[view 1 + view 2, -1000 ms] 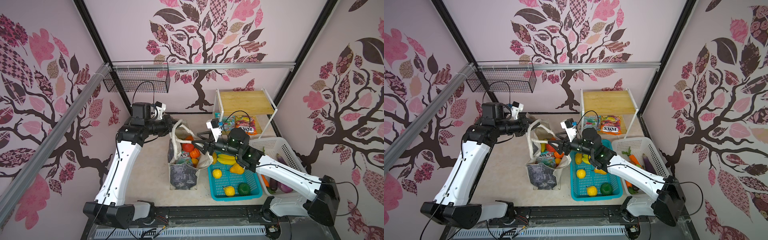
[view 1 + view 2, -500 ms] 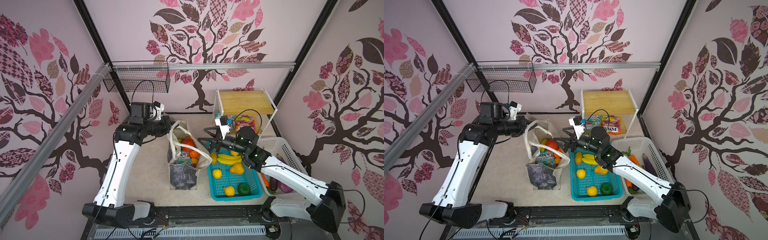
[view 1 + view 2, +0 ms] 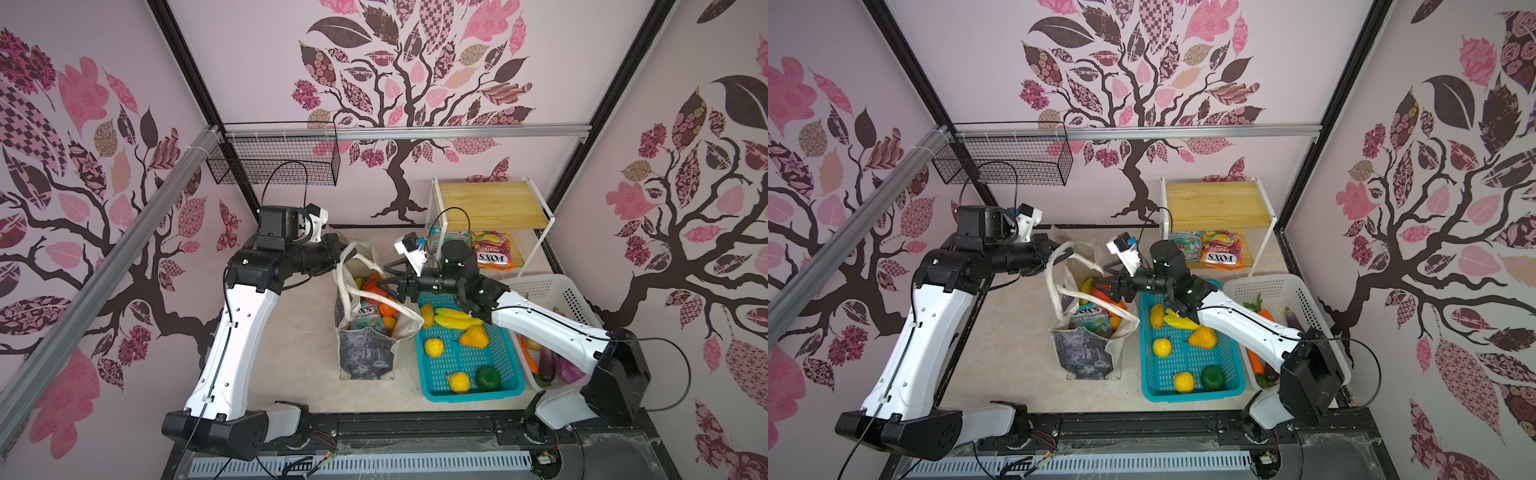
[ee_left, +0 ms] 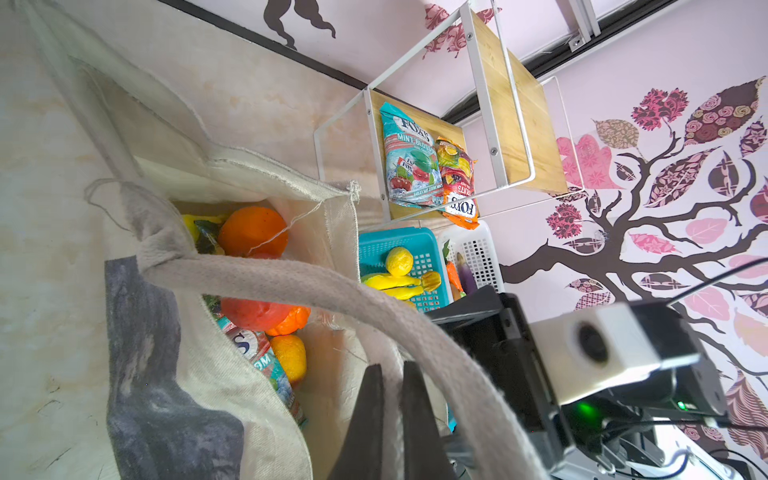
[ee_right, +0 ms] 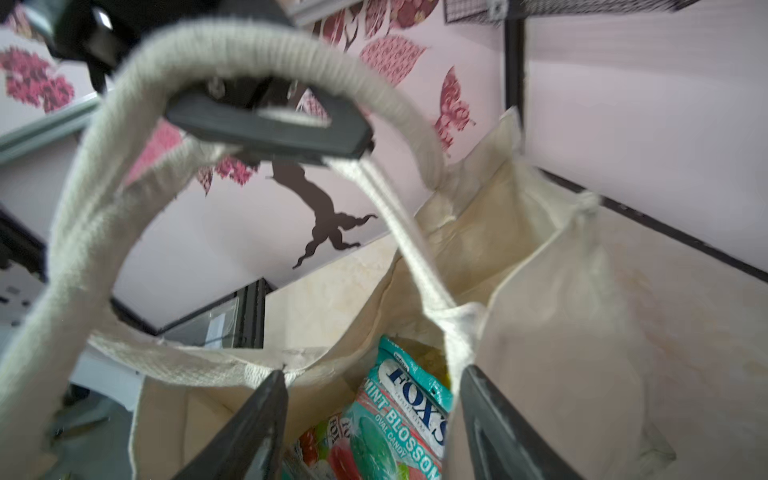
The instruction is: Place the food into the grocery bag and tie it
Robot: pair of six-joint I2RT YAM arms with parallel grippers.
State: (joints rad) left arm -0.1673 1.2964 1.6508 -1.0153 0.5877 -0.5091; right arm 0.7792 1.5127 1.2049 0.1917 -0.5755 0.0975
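Three containers hold the food. The grocery bag point(image 3: 365, 353) stands upright on the tabletop point(image 3: 299, 340), with orange and red fruit and a teal FOX'S packet point(image 5: 409, 411) inside. Just beside it, the teal basket point(image 3: 469, 394) carries bananas point(image 3: 455, 318) and yellow, orange and green fruit. The white basket point(image 3: 552, 291) holds vegetables. The left gripper point(image 3: 340, 254) is clenched on a strap handle point(image 3: 342, 276). The right gripper point(image 3: 380, 276) hangs over the bag's mouth with its jaws spread apart.
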